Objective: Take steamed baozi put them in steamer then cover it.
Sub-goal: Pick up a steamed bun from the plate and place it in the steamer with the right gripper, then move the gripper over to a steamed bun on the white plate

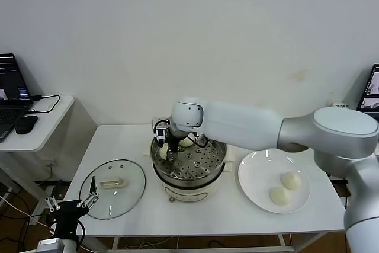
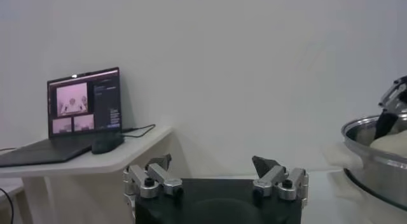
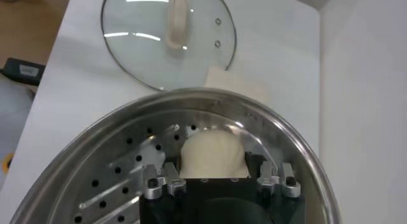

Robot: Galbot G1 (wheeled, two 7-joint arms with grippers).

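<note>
1. The steamer (image 1: 189,170) stands in the middle of the white table (image 1: 118,140), a shiny steel pot on a cream base, with its perforated tray bare over most of its area.
2. The right gripper (image 1: 169,149) reaches down into the steamer at its far-left part, the arm stretching in from the right.
3. In the right wrist view a steamed baozi (image 3: 213,154) sits on the tray between the right gripper's fingers (image 3: 156,184). The jaws stand partly apart on either side of it, but whether they touch the bun is hard to judge, since the gripper body hides the fingertips.
4. A second bun (image 1: 186,142) seems to lie at the far edge of the tray, just right of the gripper, half hidden by the arm.
5. Two more buns (image 1: 291,181) (image 1: 278,195) lie on the white plate (image 1: 251,176) to the right of the steamer, close to each other.
6. The cover (image 1: 112,188) lies flat on the table to the left of the steamer, handle up, apart from the pot.
7. The left gripper (image 1: 74,202) hangs at the near-left corner of the table, close to the cover's near-left rim, its jaws spread wide with nothing between them.
8. A laptop (image 2: 84,111) and a mouse (image 2: 107,142) sit on a side table (image 1: 41,128) to the far left.
</note>
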